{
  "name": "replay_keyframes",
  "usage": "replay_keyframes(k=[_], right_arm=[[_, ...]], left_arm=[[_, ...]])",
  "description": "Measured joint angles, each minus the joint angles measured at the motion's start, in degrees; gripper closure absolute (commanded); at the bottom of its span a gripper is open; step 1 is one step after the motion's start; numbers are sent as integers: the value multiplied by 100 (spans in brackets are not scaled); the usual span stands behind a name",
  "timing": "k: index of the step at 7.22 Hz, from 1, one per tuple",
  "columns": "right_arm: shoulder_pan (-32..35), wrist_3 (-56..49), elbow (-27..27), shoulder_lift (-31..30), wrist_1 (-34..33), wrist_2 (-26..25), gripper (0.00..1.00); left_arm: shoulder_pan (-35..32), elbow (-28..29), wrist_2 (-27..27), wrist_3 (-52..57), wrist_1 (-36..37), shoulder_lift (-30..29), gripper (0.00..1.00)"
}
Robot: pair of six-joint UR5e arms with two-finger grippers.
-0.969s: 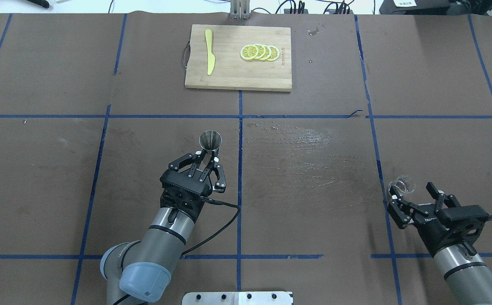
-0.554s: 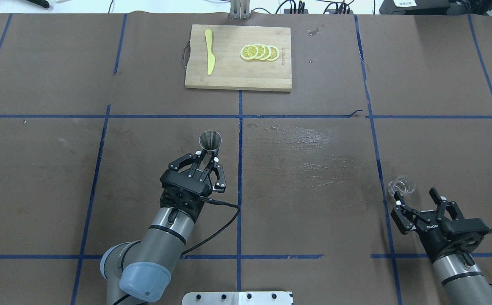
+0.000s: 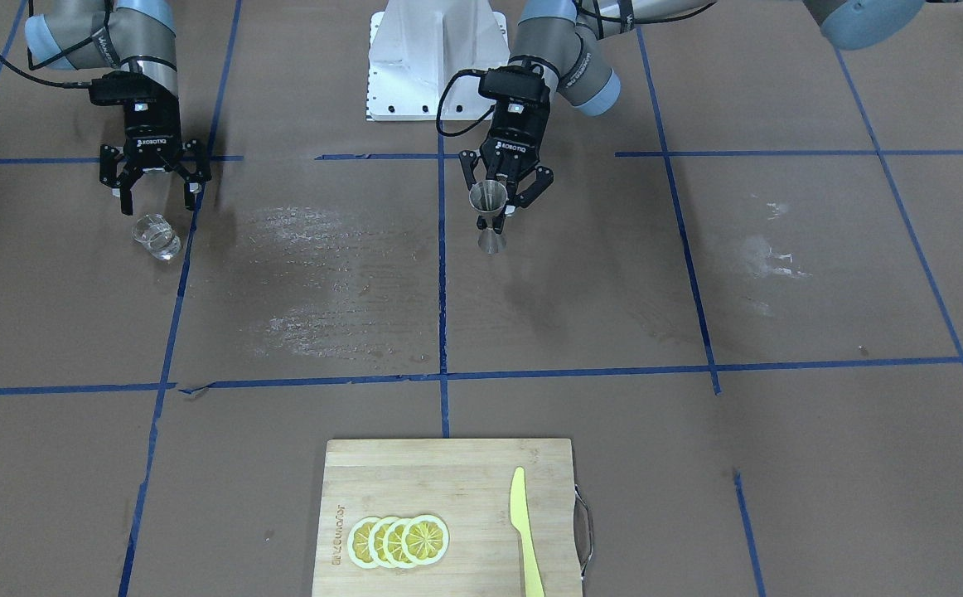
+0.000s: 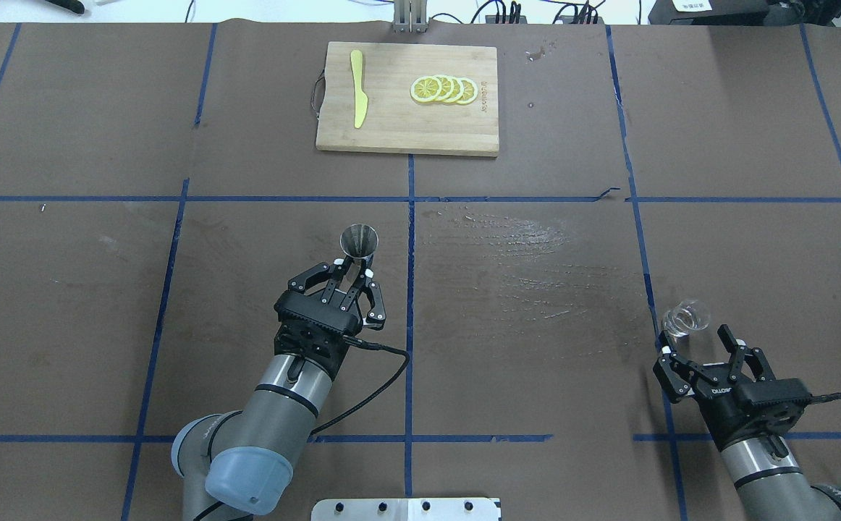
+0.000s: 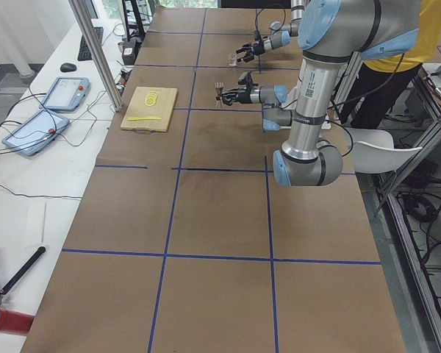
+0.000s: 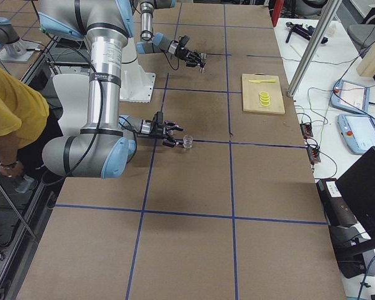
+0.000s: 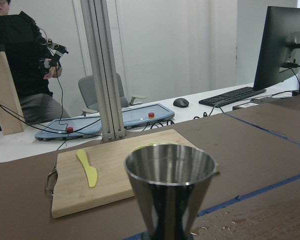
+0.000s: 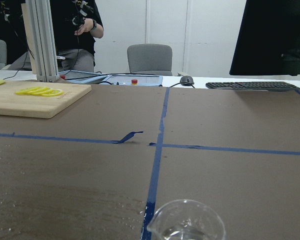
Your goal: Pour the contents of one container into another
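The small clear glass cup [image 4: 685, 318], short and cylindrical, stands upright on the brown-covered table [image 4: 66, 289] at the robot's right, just beside a blue tape line [image 4: 637, 239]; the right wrist view shows its pouring lip and what appears to be a little clear liquid inside [image 8: 186, 220]. The right gripper [image 4: 695, 349] sits low behind the cup with its fingers spread wide and nothing between them — the cup lies just beyond the fingertips, apart from them. Well apart, near the table's centre line, the small silver-grey metal jigger [image 4: 359, 242], hourglass-shaped, is upright with its wide mouth up. The left gripper [image 4: 354, 268] is clamped on the jigger at its narrow waist; the lower cone hangs clear of the table. Between the two vessels the table surface carries pale wet streaks [image 4: 507, 246]. At the far edge lies a rectangular bamboo cutting board [image 4: 406, 126] bearing a yellow plastic knife [image 4: 357, 90] on one side and a row of overlapping lemon slices [image 4: 444, 89] on the other. A person in a yellow top [image 6: 6, 119] stands beside the robot's base — seen in the side views only.
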Motion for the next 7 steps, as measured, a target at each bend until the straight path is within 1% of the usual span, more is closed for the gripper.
replay_keyframes(k=[3,7], right_arm=[[18,-22,-217,78,3,21,7],[222,-23,-300,158,10,180,8]], left_arm=[[-9,2,1,-8,-6,0,100],[-11,2,1,-9,-6,0,100]])
